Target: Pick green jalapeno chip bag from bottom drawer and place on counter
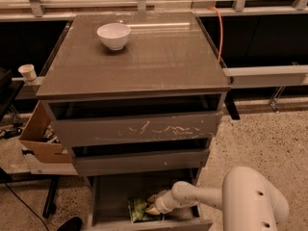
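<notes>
End effector (154, 208) reaches into bottom drawer (115, 192), at right edge of green jalapeno chip bag (137, 210); partly open, closing.

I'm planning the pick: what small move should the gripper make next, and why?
Probably close the gripper on the green jalapeno chip bag: it sits low in the open bottom drawer, right at the bag's edge, and the bag lies on the drawer floor.

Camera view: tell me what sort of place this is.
Probably a break room or test kitchen area: a grey drawer cabinet with a glossy counter, a white bowl on it, and a speckled floor. The gripper is down in the open bottom drawer at the green jalapeno chip bag.
</notes>
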`<state>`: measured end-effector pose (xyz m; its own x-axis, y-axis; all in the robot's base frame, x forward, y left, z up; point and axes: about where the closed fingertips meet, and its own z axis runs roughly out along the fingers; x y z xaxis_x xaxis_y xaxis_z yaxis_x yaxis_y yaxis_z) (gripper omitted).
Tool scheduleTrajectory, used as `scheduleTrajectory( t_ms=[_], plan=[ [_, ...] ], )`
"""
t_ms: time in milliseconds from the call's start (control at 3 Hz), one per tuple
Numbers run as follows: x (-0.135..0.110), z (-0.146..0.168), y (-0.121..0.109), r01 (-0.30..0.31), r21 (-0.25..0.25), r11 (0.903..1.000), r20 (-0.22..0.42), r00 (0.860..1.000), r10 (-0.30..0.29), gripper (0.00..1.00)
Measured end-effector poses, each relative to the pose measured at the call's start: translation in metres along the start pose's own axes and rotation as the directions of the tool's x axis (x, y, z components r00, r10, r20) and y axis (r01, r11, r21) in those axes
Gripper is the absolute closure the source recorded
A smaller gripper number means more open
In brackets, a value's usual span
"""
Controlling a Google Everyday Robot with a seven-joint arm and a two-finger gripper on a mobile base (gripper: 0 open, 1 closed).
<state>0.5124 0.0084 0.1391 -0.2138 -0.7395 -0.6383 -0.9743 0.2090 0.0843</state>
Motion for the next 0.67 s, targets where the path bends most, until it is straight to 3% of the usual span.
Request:
scheduleTrajectory(
  t_ms=[333, 667],
  plan=[
    [0.0, 0.0, 0.0, 0.0, 0.0, 1.0, 0.0, 1.0, 0.0, 0.97],
    [0.0, 0.0, 0.0, 0.0, 0.0, 1.0, 0.0, 1.0, 0.0, 1.0]
  ],
)
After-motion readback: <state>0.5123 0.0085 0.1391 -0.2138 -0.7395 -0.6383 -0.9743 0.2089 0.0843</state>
